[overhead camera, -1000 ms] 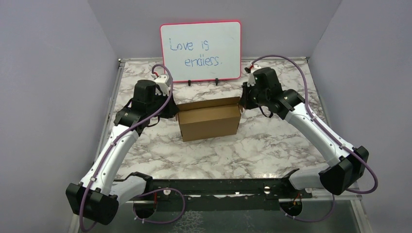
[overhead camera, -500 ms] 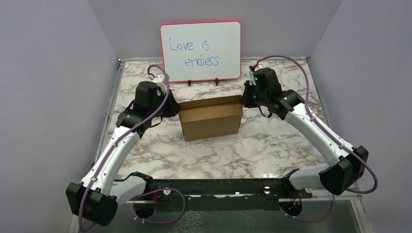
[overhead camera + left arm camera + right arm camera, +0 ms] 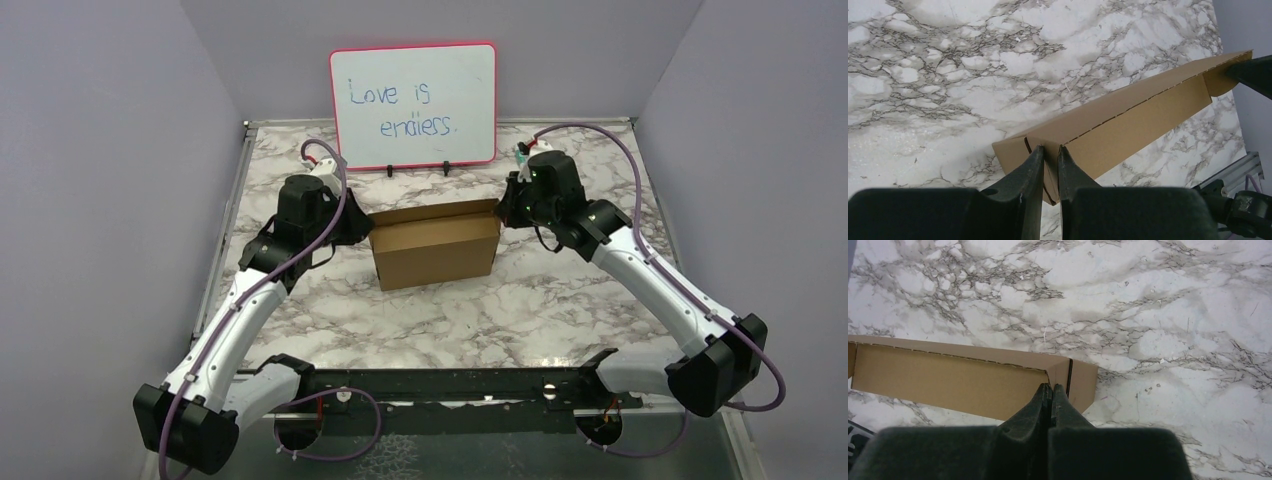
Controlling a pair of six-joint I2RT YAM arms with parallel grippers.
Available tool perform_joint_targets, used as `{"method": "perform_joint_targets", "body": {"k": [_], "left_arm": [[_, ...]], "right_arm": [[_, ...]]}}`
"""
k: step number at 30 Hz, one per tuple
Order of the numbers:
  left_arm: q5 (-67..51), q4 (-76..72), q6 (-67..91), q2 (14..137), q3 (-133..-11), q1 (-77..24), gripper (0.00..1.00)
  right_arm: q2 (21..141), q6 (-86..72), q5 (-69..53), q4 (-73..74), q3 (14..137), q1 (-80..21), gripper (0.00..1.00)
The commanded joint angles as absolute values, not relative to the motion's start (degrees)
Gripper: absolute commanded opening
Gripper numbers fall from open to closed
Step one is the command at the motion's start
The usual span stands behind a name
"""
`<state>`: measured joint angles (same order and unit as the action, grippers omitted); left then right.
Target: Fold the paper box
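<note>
The paper box (image 3: pixel 435 255) is plain brown cardboard and stands as a partly folded shallow box in the middle of the marble table, with its top flap raised along the back. My left gripper (image 3: pixel 362 225) is at its left end, shut on the end wall. In the left wrist view, cardboard (image 3: pixel 1128 120) sits between the fingers of that gripper (image 3: pixel 1050 148). My right gripper (image 3: pixel 503 212) is at the right end. In the right wrist view its fingers (image 3: pixel 1051 386) are pressed together on the thin corner wall of the box (image 3: pixel 948 380).
A pink-framed whiteboard (image 3: pixel 413 105) with handwriting stands at the back of the table (image 3: pixel 520 310), just behind the box. Purple walls close in the left, right and back sides. The arm bases and a black rail (image 3: pixel 450 385) lie along the near edge.
The box has shifted slightly to the right, and both grippers moved with it. The right arm's elbow has swung outward and down.
</note>
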<state>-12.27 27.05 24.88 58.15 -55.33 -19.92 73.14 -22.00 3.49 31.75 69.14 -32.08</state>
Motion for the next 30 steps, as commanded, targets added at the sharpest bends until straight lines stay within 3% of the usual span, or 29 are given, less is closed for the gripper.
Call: {"method": "perform_joint_targets", "body": {"k": [1,9,25,30], "left_arm": [[-13.02,24.63,26.44,56.57,-53.66,-21.15,0.15],[-11.75,24.08,28.04,56.10,-53.71,-22.46,0.15],[2.78,25.73,26.55,57.18,-51.85,-30.83,0.15],[3.23,25.23,27.11,56.91,-48.15,-32.08,0.17]], "right_arm": [[71.71,-21.62,2.56,31.18,66.19,-32.71,0.01],[71.59,-21.97,1.90,30.05,65.14,-32.91,0.01],[68.82,-21.28,1.63,24.66,59.07,-33.40,0.01],[65.79,-21.51,1.67,19.91,54.37,-33.45,0.05]]}}
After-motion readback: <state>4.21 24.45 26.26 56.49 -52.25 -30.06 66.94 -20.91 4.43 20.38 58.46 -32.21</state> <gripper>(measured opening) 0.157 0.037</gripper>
